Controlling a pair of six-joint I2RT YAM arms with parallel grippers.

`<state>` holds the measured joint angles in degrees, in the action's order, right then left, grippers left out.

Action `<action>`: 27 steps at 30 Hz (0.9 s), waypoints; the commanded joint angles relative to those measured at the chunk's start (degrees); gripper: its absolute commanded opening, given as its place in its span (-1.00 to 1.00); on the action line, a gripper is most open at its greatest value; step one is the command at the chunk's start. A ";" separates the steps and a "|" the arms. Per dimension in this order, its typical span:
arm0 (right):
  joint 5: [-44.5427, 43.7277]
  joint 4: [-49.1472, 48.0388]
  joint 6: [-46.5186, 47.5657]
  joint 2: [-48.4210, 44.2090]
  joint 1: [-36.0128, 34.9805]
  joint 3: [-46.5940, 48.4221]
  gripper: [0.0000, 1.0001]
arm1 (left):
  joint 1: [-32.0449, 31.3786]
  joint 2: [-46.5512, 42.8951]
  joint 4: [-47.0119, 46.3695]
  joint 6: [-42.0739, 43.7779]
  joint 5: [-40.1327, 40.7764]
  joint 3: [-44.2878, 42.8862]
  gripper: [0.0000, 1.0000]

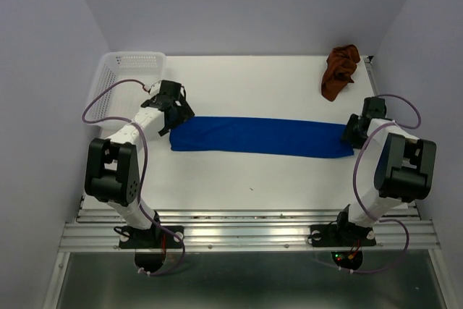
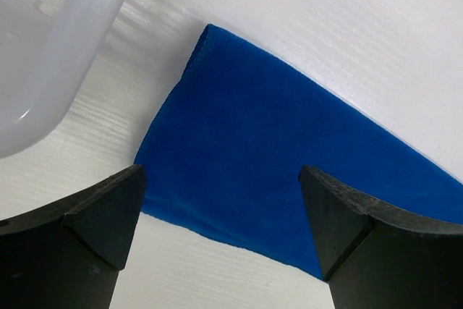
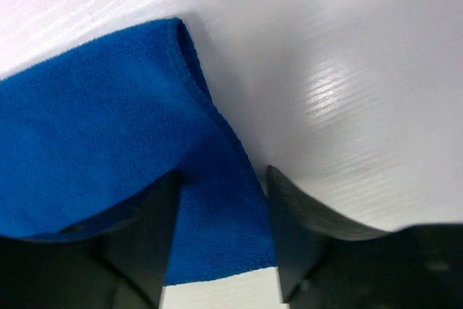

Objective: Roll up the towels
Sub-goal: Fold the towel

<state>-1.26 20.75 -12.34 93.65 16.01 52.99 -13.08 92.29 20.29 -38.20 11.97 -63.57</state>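
White-and-black left arm [image 1: 134,129], matching right arm [image 1: 405,168], looping purple cables [image 1: 94,103], black wedge-shaped tool fingers [image 2: 79,251].

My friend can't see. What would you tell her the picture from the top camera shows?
A long blue towel lies flat across a white table, with the left gripper at its left end and the right gripper at its right end. A crumpled brown towel sits at the far right corner, a white basket at the far left.

No lettering, label or number seems readable on the blue towel [image 1: 260,137], basket [image 1: 123,70] or table [image 1: 253,85].
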 commanded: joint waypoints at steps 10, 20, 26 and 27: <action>-3.84 -2.65 0.38 2.07 -1.86 0.18 -0.88 | -0.19 2.10 -1.04 1.81 -0.10 -2.87 0.98; -10.43 -1.24 5.56 4.44 -1.86 10.19 -0.99 | -0.19 3.69 -2.36 2.86 -3.78 -0.51 0.98; -12.98 0.51 7.68 5.75 -1.86 15.47 -0.99 | -0.37 4.56 -3.94 3.48 -6.16 2.31 0.58; -12.63 0.95 7.68 5.93 -1.86 16.87 -0.99 | -0.37 4.91 -3.86 3.74 -6.43 2.57 0.49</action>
<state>-11.20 20.64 -6.81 98.89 14.50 65.58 -13.10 96.25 17.39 -35.94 7.11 -62.39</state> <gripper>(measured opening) 0.034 0.800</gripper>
